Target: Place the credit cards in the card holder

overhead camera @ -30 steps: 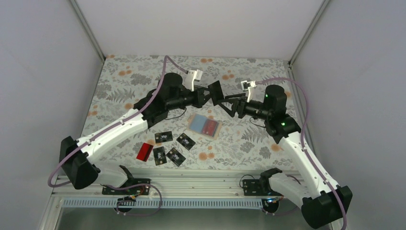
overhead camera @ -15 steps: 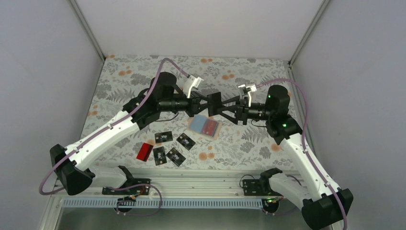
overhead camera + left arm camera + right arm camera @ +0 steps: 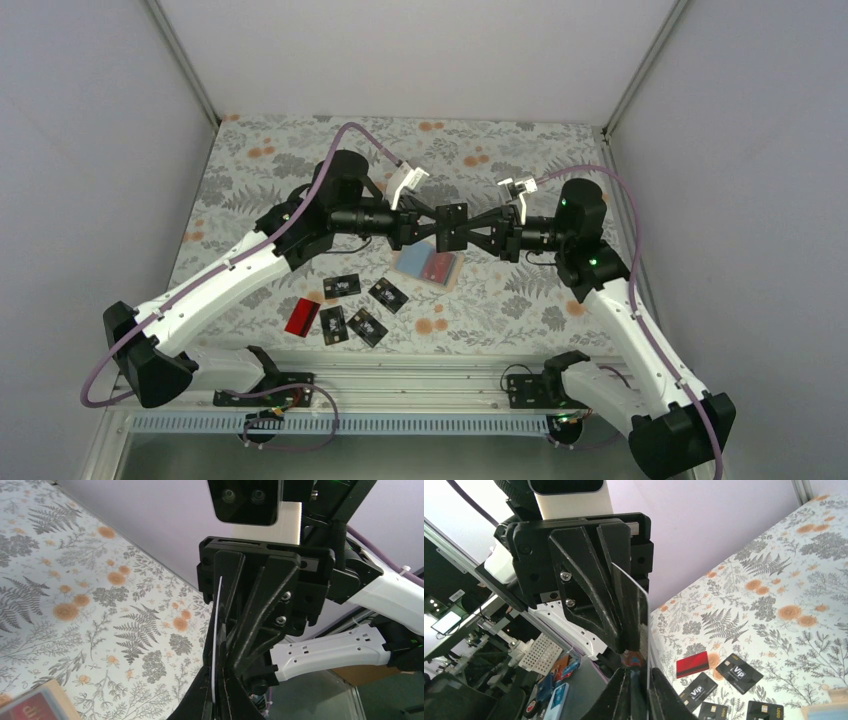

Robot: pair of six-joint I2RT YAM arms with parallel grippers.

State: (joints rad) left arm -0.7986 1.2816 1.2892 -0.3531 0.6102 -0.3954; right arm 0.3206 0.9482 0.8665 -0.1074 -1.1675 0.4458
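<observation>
Grey panel walls [image 3: 90,150] box in your worktop [image 3: 260,180], which carries a fern-and-orange-flower cloth. "Vip" in white reads on the thin black plastic cards [image 3: 739,672]; the other print is too small to make out. You have four of them and one red card [image 3: 302,316] lying toward the worktop's near edge, left of centre. One tan folding card holder [image 3: 428,265] lies open mid-worktop with a second red card [image 3: 438,266] in its blue pockets. Above it, your left gripper [image 3: 432,226] and right gripper [image 3: 474,232] both pinch one held black card [image 3: 452,228] in mid-air.
</observation>
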